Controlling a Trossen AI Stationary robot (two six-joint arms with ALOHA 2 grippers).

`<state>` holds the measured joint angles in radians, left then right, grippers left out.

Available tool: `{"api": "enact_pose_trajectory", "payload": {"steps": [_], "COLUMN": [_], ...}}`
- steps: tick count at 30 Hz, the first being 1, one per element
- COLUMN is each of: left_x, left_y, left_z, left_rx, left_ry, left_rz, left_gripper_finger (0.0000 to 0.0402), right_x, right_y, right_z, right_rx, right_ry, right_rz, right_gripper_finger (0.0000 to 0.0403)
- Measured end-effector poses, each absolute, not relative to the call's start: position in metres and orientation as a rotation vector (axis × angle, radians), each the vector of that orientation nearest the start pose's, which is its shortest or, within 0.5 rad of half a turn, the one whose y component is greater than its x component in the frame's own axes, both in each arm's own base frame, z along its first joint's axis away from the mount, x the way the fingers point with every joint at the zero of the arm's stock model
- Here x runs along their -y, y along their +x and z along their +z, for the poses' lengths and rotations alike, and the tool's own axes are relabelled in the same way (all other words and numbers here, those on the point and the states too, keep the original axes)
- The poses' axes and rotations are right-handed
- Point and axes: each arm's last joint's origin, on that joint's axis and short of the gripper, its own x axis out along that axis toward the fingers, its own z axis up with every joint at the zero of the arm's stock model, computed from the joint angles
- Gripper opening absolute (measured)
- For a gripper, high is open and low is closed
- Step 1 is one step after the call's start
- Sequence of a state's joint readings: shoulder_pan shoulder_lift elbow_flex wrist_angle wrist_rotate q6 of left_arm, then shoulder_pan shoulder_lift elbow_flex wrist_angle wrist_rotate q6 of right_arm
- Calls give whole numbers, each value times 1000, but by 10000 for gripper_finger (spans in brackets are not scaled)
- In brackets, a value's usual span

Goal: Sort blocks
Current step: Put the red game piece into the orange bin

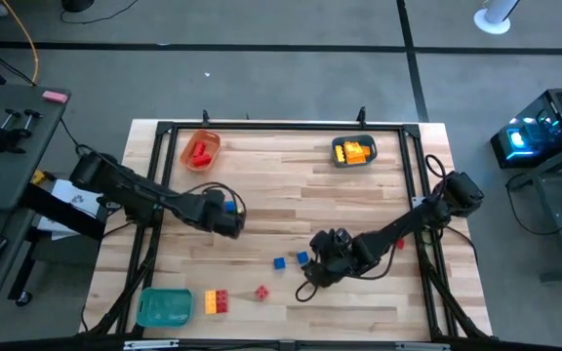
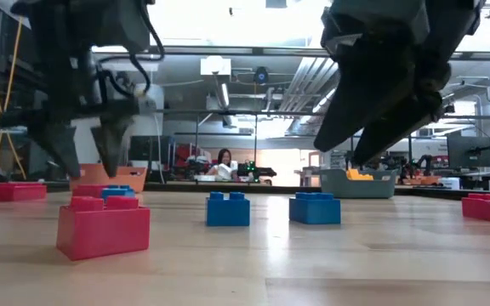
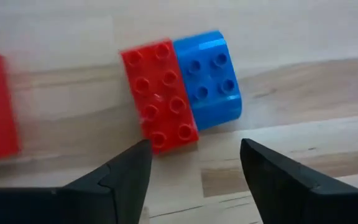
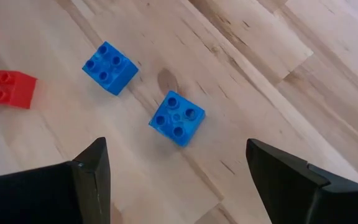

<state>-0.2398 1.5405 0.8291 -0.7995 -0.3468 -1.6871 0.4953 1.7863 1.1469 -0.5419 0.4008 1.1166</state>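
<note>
— Where do the blocks lie on the worktop (image 1: 291,195)?

— Scattered. Two small blue blocks (image 4: 176,117) sit side by side but apart near the front centre, directly below the right pincer (image 4: 179,180), whose fingers stand wide and hold nothing. A single red block (image 1: 261,292) lies closer to the front edge, and a joined yellow-and-red block (image 1: 217,301) sits just beside the green tray (image 1: 164,308) in the front left corner.

— And the left pincer (image 3: 194,171)?

— Released as well. It hangs over the left middle of the worktop, fingers parted, above a red block joined to a blue block (image 3: 207,78); the wrist camera shows the pair lying flat on the wood, apart from the fingertips.

— What about the trays at the back?

— The orange tray (image 1: 201,149) at the back left holds red blocks. A grey tray (image 1: 353,153) at the back right holds yellow ones. One more red block (image 1: 399,244) lies near the right arm.

— Anyone in the room?

— A person sits far behind the worktop, seen from table height.
</note>
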Motion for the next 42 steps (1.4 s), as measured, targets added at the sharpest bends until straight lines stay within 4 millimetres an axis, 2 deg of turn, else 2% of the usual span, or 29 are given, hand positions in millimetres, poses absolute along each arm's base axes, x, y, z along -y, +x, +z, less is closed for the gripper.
{"api": "enact_pose_trajectory", "payload": {"steps": [7, 14, 17, 22, 26, 31, 33, 38, 42], "left_x": [49, 42, 41, 35, 20, 3, -3, -19, -28], "left_y": [239, 227, 230, 226, 208, 195, 195, 189, 184], "left_z": [140, 147, 157, 191, 205, 210, 205, 171, 159], "left_rx": [-973, -982, -963, -878, -955, -1065, -1075, -1179, -1157], "left_ry": [-902, -854, -878, -804, -713, -637, -636, -757, -808], "left_rz": [1264, 1380, 1309, 1223, 1270, 1330, 1338, 1330, 1368], "left_gripper_finger": [235, 235, 235, 235, 235, 235, 235, 235, 235], "right_x": [-149, -149, -149, -149, -149, -147, -144, -138, -136], "right_y": [311, 311, 311, 311, 311, 313, 315, 319, 321], "right_z": [176, 176, 176, 176, 176, 176, 176, 177, 177], "right_rx": [-967, -969, -968, -967, -966, -957, -951, -934, -917], "right_ry": [496, 506, 506, 521, 527, 542, 551, 580, 608], "right_rz": [-481, -480, -481, -487, -491, -498, -505, -524, -537], "right_gripper_finger": [258, 258, 258, 258, 258, 258, 258, 258, 258]}}
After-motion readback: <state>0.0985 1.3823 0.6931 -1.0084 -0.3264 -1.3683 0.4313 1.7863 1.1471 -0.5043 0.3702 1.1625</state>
